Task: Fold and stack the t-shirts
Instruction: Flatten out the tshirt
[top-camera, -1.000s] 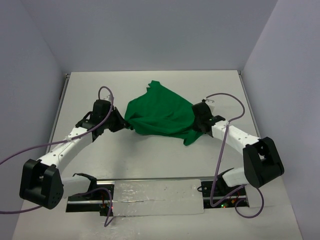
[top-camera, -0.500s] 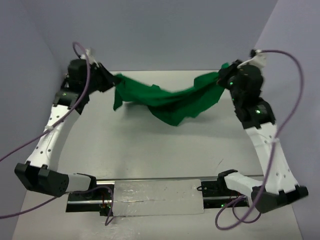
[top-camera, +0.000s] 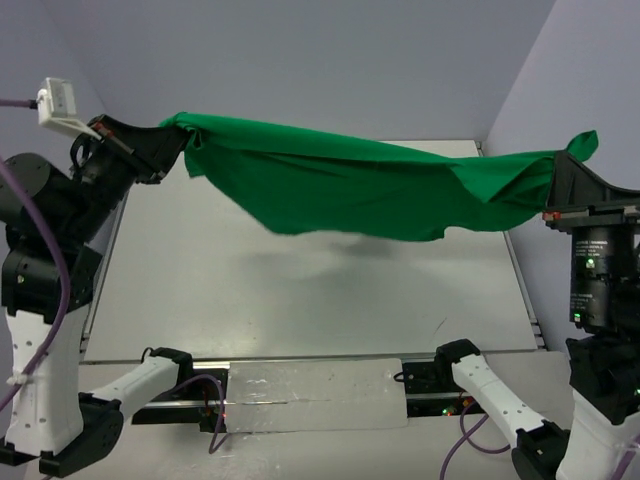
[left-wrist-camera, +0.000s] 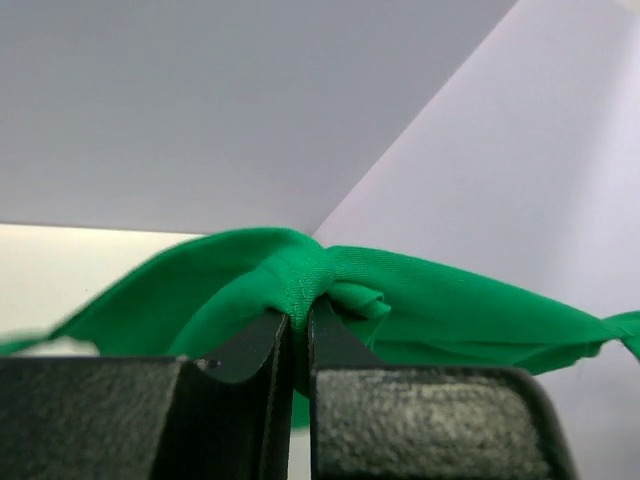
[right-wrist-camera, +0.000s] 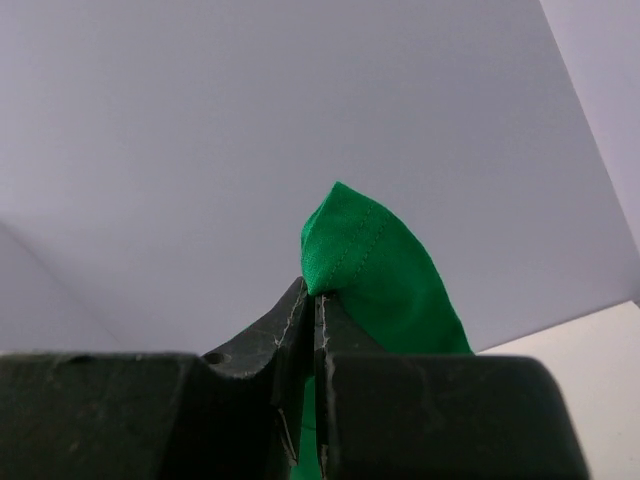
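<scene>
- Cloth filled the middle of the overhead view: one bright green t-shirt (top-camera: 370, 185) hung in the air, stretched sideways between the two raised arms and well above the white worktop (top-camera: 250, 310).
- The left fingers (top-camera: 170, 143) were pressed together on the shirt's left end, up near the left wall.
- In the left wrist view the two black fingers (left-wrist-camera: 250, 355) stood almost touching. A thick, bunched fold of the t-shirt (left-wrist-camera: 300, 275) was squeezed into the narrow slit between them, and the rest of the cloth trailed off to both sides.
- The right fingers (top-camera: 562, 178) pinched the shirt's right end at the far right of the overhead view, with a small green peak poking up above them.
- In the right wrist view those fingers (right-wrist-camera: 285, 325) were likewise clamped tight. A stitched corner of the t-shirt (right-wrist-camera: 365, 265) stood up past their tips against the pale wall.
- Between the two grips the shirt ran in a long band, highest at the left. It sagged in loose folds along its lower edge towards the middle and right.
- No part of the cloth seemed to touch the worktop, and a soft grey shadow (top-camera: 330, 248) lay on the surface beneath it.
- A purple cable (top-camera: 45, 270) ran down the left arm.
- A pale plate (top-camera: 315, 395) lay at the near edge between the two arm bases.
</scene>
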